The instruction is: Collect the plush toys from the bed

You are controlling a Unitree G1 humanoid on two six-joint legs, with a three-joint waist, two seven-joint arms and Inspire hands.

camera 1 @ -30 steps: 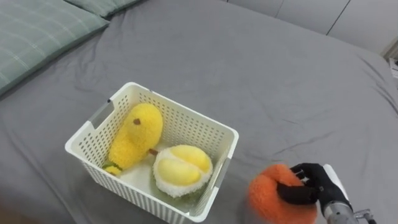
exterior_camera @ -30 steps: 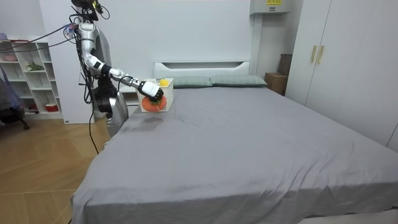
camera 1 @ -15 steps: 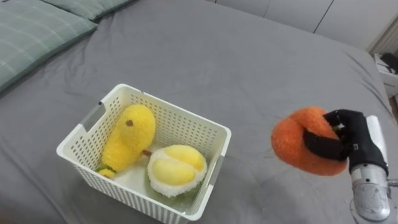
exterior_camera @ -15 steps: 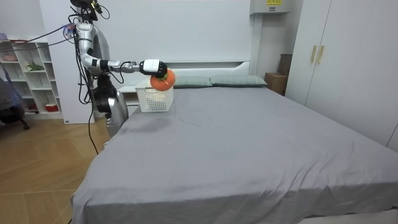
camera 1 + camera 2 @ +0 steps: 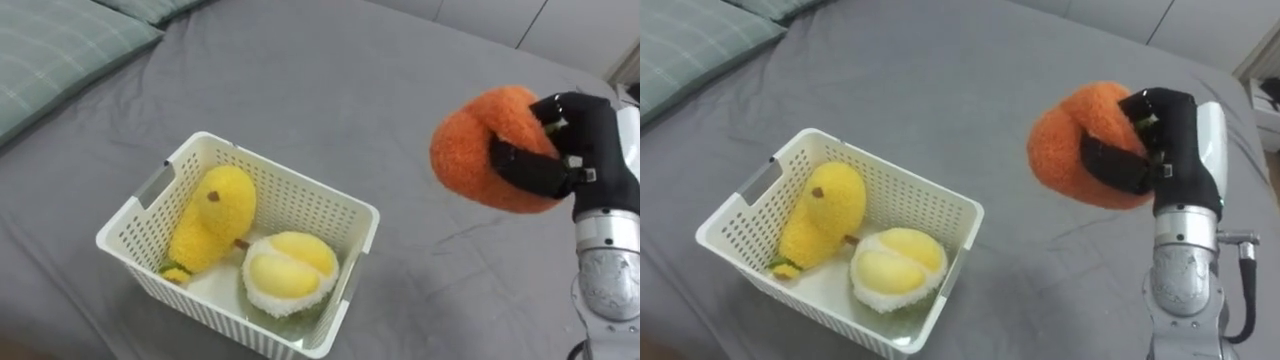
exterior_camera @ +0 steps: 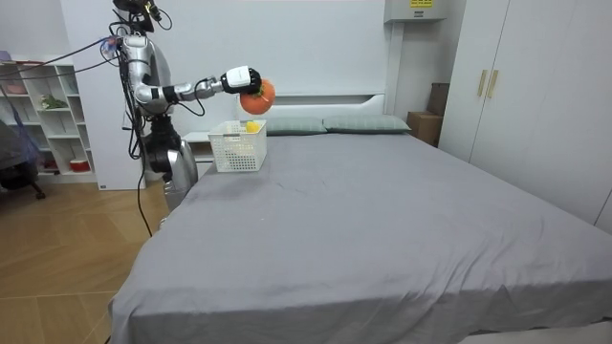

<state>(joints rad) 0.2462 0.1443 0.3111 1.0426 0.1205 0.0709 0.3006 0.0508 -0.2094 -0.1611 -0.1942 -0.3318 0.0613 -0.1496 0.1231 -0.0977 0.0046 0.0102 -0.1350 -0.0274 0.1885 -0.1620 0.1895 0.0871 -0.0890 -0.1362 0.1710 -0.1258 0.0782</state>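
My right hand (image 5: pixel 570 150) (image 5: pixel 1155 140) (image 6: pixel 239 79) is shut on a fuzzy orange plush toy (image 5: pixel 480 150) (image 5: pixel 1075 145) (image 6: pixel 257 93), held high above the grey bed to the right of the basket. A white slotted basket (image 5: pixel 150 200) (image 5: pixel 750 190) (image 6: pixel 238 150) rests on the bed at lower left. Inside it lie a yellow pear-shaped plush (image 5: pixel 212 230) (image 5: pixel 820 225) and a pale yellow durian plush (image 5: pixel 290 272) (image 5: pixel 897 268).
Green checked pillows (image 5: pixel 55 50) lie at the upper left. The grey bedsheet (image 5: pixel 350 90) stretches wide around the basket. In the room view I stand at the bed's head corner, beside a white shelf unit (image 6: pixel 48 115); wardrobes (image 6: pixel 535 86) line the room view's right.
My right hand has lifted the orange plush from low near the bed surface to well above it, and carried it toward the basket's side.
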